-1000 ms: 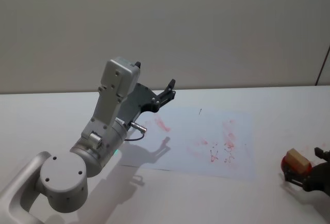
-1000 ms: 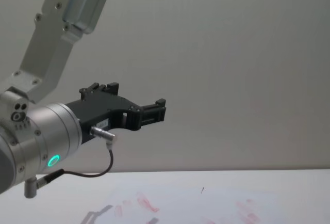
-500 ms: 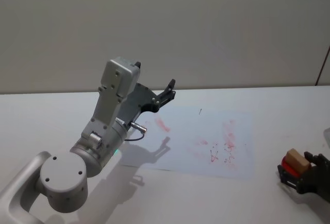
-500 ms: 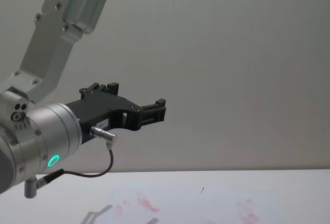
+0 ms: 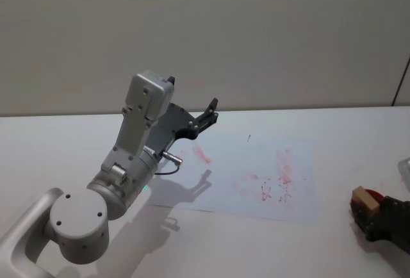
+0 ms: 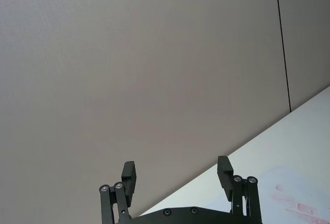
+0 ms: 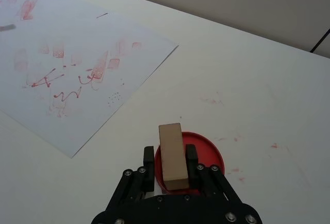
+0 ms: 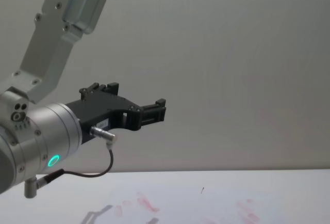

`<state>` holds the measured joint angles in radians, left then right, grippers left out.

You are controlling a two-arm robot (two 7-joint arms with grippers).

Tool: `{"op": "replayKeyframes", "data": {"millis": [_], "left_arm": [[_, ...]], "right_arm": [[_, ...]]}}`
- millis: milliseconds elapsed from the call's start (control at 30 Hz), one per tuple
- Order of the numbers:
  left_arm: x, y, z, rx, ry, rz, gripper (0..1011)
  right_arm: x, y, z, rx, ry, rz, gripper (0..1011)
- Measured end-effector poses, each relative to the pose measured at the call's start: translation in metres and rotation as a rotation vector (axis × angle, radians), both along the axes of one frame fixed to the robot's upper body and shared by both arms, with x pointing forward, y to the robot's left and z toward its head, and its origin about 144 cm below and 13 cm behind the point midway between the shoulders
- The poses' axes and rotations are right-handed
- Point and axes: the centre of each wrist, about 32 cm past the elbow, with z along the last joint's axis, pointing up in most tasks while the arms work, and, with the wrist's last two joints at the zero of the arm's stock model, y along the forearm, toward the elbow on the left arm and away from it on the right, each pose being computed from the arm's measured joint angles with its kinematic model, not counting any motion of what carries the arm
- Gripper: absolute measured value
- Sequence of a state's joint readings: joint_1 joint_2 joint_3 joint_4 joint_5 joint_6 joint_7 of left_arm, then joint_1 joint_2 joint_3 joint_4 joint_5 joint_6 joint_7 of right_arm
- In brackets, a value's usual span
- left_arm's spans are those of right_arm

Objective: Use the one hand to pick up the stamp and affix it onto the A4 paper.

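Two grippers are counted. The left gripper is held in the air above the table, over the sheet's corner at 10 o'clock, at the end of a silver arm with a green-lit wrist. In the left wrist view its two fingers are seen spread wide, with nothing between them; in the chest view the left gripper is seen from the side, pointing toward 3 o'clock.

One A4 paper is laid flat on the table at the middle of the head view. Red-pink prints are scattered over it: one streak near its 10 o'clock corner and a denser cluster toward its 4 o'clock side. One small dark mark is seen near its far edge at 12 o'clock.

One stamp, a light wooden block, is found on the table at 4 o'clock of the paper, well apart from it. It is stood on one round red pad. The right gripper is set low around the stamp, its two fingers still closing on the block's two long sides, with a gap left at one side, so the stamp is not yet held between them.
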<state>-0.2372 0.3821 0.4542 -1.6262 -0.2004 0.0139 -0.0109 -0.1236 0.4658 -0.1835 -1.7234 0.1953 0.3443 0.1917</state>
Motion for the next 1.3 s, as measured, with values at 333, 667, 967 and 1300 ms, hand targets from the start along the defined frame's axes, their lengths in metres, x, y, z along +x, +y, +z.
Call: {"op": "replayKeyframes", "data": {"millis": [333,667,967,1300], "left_arm": [[0.000,0.000,0.000,0.000,0.000,0.000,1001],[0.000,0.000,0.000,0.000,0.000,0.000,1001],[0.000,0.000,0.000,0.000,0.000,0.000,1001],[0.000,0.000,0.000,0.000,0.000,0.000,1001]], "right_arm": [[0.001,0.000,0.000,-0.001,0.001,0.001,244],[0.003,0.002,0.002,0.021,-0.025,0.026,218],[0.010,0.013,0.012,0.101,-0.086,0.113,218],[0.024,0.035,0.023,0.201,-0.123,0.240,218]]}}
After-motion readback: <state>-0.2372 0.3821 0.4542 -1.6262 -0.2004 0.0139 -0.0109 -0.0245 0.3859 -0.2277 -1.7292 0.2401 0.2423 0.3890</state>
